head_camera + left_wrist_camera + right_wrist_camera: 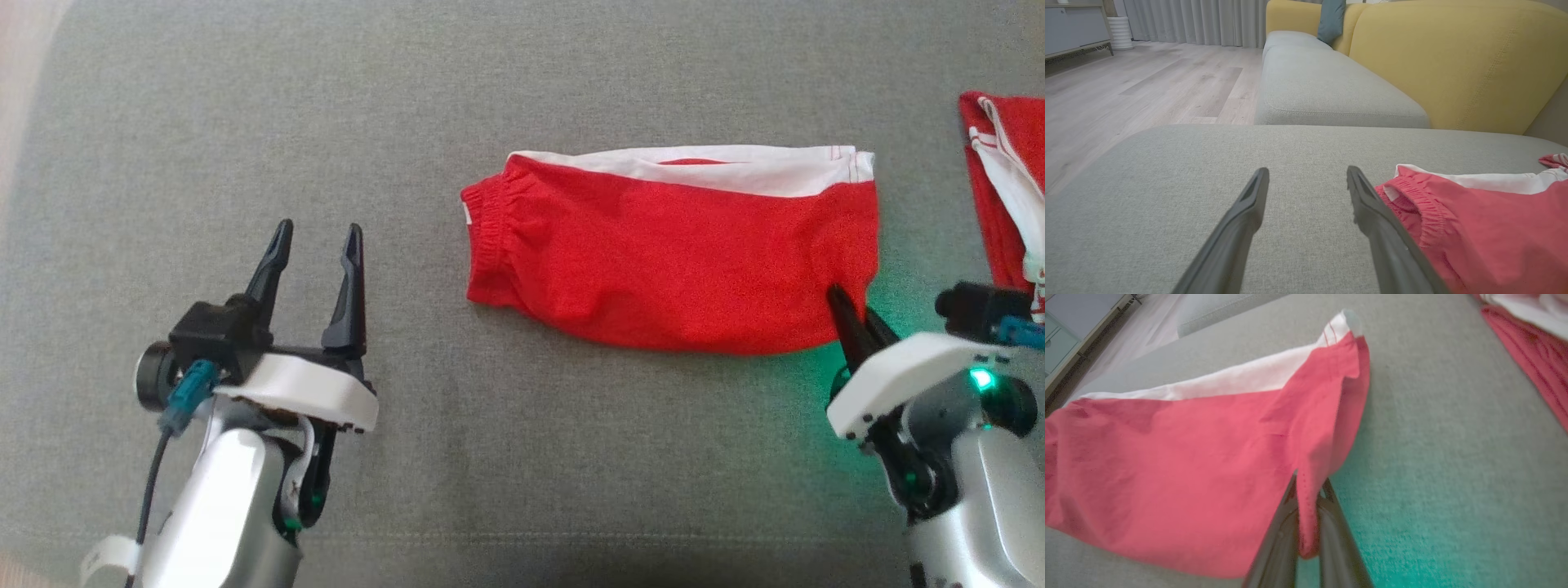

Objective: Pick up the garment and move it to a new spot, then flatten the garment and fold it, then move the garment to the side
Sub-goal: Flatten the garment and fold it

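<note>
Head view: a folded red cotton garment with a white band along its far edge [669,253] lies flat on the grey woven sofa cushion [245,98], its gathered elastic waistband [490,237] towards the robot's left. The right gripper [849,300] has its dark fingers pinched on the garment's near right corner, and in the right wrist view the cloth bunches between them. The left gripper [319,227] hovers over bare cushion left of the waistband, fingers spread, holding nothing. The cloth looks light, limp and not slippery, so it will likely sag and unfold if lifted by one corner; the waistband end seems the sensible second hold. Another red-and-white garment [1000,180] lies apart at the right edge.
</note>
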Robot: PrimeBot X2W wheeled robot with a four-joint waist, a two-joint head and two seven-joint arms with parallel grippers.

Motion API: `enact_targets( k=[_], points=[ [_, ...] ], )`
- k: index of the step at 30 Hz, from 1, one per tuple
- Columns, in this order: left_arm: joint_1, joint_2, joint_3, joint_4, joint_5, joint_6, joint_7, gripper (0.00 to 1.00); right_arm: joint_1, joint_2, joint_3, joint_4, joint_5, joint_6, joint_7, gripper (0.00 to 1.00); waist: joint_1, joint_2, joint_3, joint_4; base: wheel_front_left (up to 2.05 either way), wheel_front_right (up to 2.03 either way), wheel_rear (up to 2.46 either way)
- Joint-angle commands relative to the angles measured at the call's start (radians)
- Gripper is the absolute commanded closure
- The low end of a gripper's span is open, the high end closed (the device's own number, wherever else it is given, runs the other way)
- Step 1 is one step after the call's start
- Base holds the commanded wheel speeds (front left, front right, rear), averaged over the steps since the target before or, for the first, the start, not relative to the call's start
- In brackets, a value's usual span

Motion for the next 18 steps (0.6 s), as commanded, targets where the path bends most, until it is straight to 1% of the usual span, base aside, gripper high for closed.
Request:
enact_targets(
  k=[1,4,7,9,14,18],
  points=[
    [-0.016,0.023,0.022,-0.039,-0.002,0.005,0.002,0.00,-0.047,-0.002,0.037,-0.062,-0.014,0.004,0.007,1.00,0.0001,-0.0001,-0.008,0.007,0.00,0.00,0.00],
    [-0.016,0.023,0.016,-0.039,-0.002,0.003,0.004,0.00,-0.082,0.002,0.084,-0.095,-0.028,0.004,0.026,1.00,0.0001,-0.0001,-0.013,0.013,0.00,0.00,0.00],
    [-0.016,0.026,0.011,-0.035,-0.001,0.003,0.006,0.00,-0.147,0.013,0.191,-0.133,-0.035,0.004,0.065,1.00,0.0001,-0.0001,-0.019,0.024,0.00,0.00,0.00],
    [-0.017,0.027,0.010,-0.032,-0.002,0.004,0.005,0.00,-0.188,0.024,0.273,-0.136,-0.023,0.004,0.085,1.00,0.0001,-0.0001,-0.022,0.033,0.00,0.00,0.00],
    [-0.020,0.017,-0.003,-0.020,-0.007,0.001,0.002,0.00,-0.256,0.048,0.444,-0.086,0.034,0.004,0.077,1.00,0.0001,-0.0001,-0.025,0.067,0.00,0.00,0.00],
    [-0.023,0.015,-0.012,-0.011,-0.003,0.002,-0.003,0.00,-0.265,0.057,0.530,-0.025,0.098,0.004,0.044,1.00,0.0001,-0.0001,-0.019,0.095,0.00,0.00,0.00]
  ],
)
